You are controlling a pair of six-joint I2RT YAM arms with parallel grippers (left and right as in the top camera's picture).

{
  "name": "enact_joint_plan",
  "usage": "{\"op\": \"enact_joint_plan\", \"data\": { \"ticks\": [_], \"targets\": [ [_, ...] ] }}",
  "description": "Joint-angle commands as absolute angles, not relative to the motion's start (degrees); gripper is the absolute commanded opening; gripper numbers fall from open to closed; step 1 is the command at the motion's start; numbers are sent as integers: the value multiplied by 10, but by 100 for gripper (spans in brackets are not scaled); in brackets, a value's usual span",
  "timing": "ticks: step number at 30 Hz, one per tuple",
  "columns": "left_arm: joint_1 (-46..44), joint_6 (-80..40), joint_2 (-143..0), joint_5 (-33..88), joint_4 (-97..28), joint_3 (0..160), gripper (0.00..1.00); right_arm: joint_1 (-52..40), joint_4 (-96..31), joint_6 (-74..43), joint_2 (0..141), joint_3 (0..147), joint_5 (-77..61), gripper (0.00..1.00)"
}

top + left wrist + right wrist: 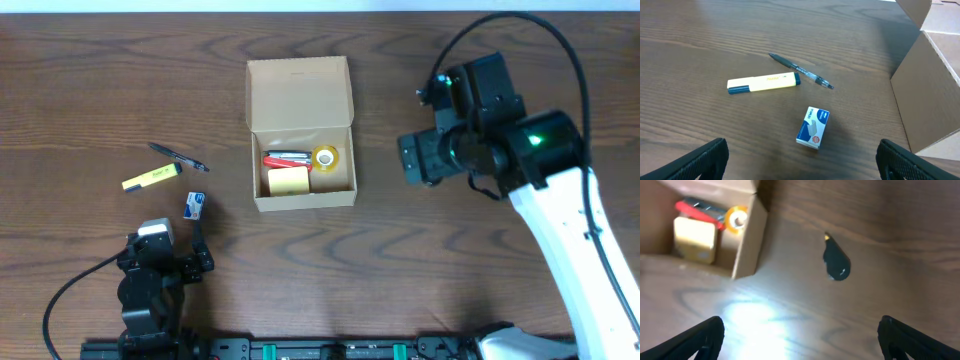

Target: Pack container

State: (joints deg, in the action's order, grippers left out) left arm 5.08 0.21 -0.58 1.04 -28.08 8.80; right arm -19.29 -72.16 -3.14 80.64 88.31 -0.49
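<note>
The tan cardboard container (299,98) stands open at mid-table with its flap lid folded back. Inside lie a yellow pad (288,181), a red tool (285,158) and a tape roll (325,157). A pen (180,158), a yellow highlighter (151,178) and a small blue-and-white box (195,205) lie on the table to its left. My left gripper (168,250) is open and empty, just short of the small box (813,128). My right gripper (415,160) is open and empty, above the table to the right of the container (747,240).
The left wrist view shows the highlighter (763,83), the pen (801,71) and the container's side wall (925,95). A dark teardrop-shaped object lies on the wooden tabletop in the right wrist view, with a glare patch below the container.
</note>
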Motion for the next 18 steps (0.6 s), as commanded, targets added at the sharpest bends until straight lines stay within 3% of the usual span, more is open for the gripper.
{"op": "enact_joint_plan", "data": {
  "ticks": [1,6,11,18],
  "targets": [
    [48,-1,-3,13,-280,78,95,-188,-732,3,784,882,-39,99],
    [48,-156,-3,157,-284,80,95,-188,-764,5,766,882,-39,99],
    [48,-271,-3,168,-258,80,95,-188,-784,-2,766,882,-41,99],
    [48,-207,-9,223,-254,127,96,-188,-784,-2,766,882,-41,99]
  ]
}}
